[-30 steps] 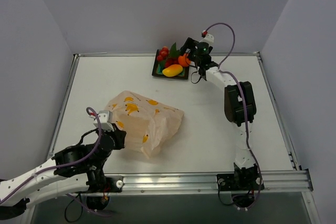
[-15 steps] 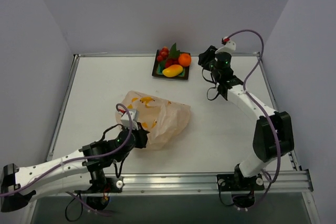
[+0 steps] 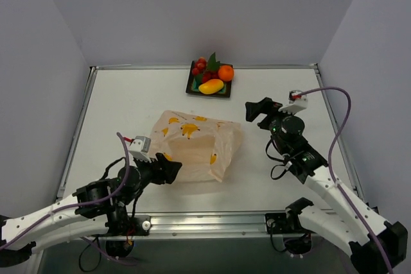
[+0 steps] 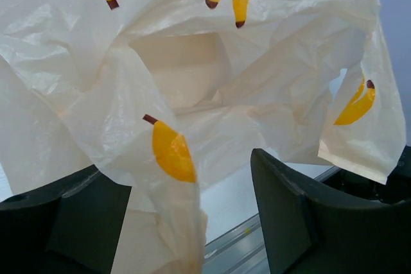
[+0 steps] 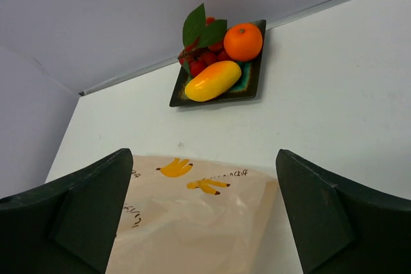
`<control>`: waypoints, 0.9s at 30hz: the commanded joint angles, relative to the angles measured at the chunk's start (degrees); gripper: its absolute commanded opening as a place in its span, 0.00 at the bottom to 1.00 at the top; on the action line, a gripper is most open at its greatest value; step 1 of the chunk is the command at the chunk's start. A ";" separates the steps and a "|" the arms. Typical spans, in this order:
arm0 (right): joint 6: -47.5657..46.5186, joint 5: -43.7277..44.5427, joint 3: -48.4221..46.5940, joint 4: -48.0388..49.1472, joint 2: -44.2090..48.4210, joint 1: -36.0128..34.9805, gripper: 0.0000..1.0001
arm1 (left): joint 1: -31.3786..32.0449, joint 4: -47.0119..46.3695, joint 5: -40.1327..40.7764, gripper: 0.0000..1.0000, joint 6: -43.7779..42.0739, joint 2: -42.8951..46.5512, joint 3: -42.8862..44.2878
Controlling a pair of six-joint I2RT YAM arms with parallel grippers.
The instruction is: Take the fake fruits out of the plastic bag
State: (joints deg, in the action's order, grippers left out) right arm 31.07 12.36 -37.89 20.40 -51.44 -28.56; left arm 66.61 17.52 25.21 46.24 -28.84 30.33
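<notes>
Translucent peach plastic bag (image 3: 192,149) with yellow banana prints lies crumpled mid-table, mouth gaping toward the near side. From the left wrist view the inside looks hollow, with no fruit visible in it.

Fake fruits (image 5: 218,56) are all out of it, sitting on the dark square tray (image 5: 252,81) at the far edge of the white table (image 3: 115,113), well apart from the bag:
- orange (image 5: 243,42) on the right of the tray
- mango (image 5: 212,81) at the tray's near side, lying flat, just beside the orange
- red grape cluster (image 5: 205,58) with its green leaf (image 5: 194,25) on the far left, touching the mango

Left gripper (image 3: 168,170) is at the bag's near-left corner, well above the table. Its jaws stand wide apart. A loose fold of plastic with one banana print hangs in the gap between the fingers (image 4: 83,222). It is draped, not pinched, so nothing is gripped.

Right gripper (image 3: 255,108) hangs over bare table just right of the bag, between bag and tray and clear of both. It points toward the far left. Jaws are spread wide with nothing between them; its wrist camera sees tray and bag top through the gap.
</notes>
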 commanded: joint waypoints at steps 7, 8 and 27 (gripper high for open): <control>0.57 6.54 3.26 -13.71 19.27 -0.54 1.00 | 0.19 11.57 5.81 0.94 -9.49 0.63 11.94; 0.83 6.01 3.43 -14.42 19.88 -0.62 1.00 | 0.19 12.01 6.07 0.94 -10.20 0.54 12.82; -0.13 10.93 -3.24 -15.92 33.33 -0.62 1.00 | 0.19 25.02 22.59 0.94 -22.06 9.59 26.53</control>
State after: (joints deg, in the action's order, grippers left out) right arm 31.31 20.58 -37.30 2.48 -20.45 -28.97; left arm 66.59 39.38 41.23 28.32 -22.00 52.60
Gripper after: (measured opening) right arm 0.998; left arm 0.942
